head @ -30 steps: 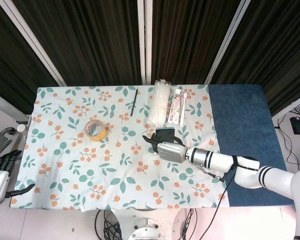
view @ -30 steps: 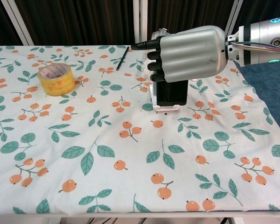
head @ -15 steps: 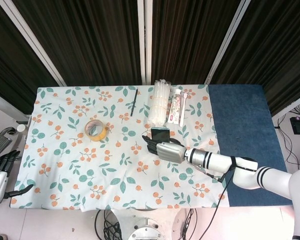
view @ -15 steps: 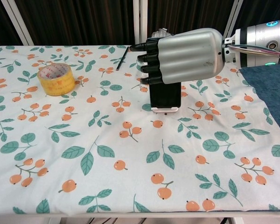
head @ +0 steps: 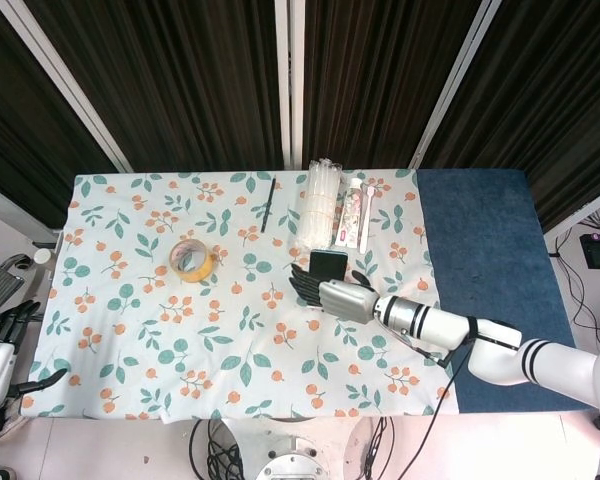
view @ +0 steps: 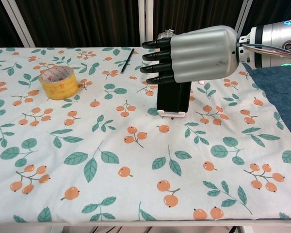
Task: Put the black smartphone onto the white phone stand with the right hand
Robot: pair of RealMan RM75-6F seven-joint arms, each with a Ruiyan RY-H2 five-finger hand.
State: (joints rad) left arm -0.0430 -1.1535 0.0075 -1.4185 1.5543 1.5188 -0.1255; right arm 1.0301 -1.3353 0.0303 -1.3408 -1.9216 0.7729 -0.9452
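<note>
The right hand point(view: 199, 52) is opening: its fingers point(view: 157, 61), curled over the black smartphone point(view: 173, 97) a moment ago, are now stretching out straight and apart, holding nothing. The smartphone is standing just below and behind the palm, its lower edge resting in the white phone stand point(view: 172, 113), so the placement is probably done, though the palm is hiding the phone's top. The forearm is reaching in level from the right.
</note>
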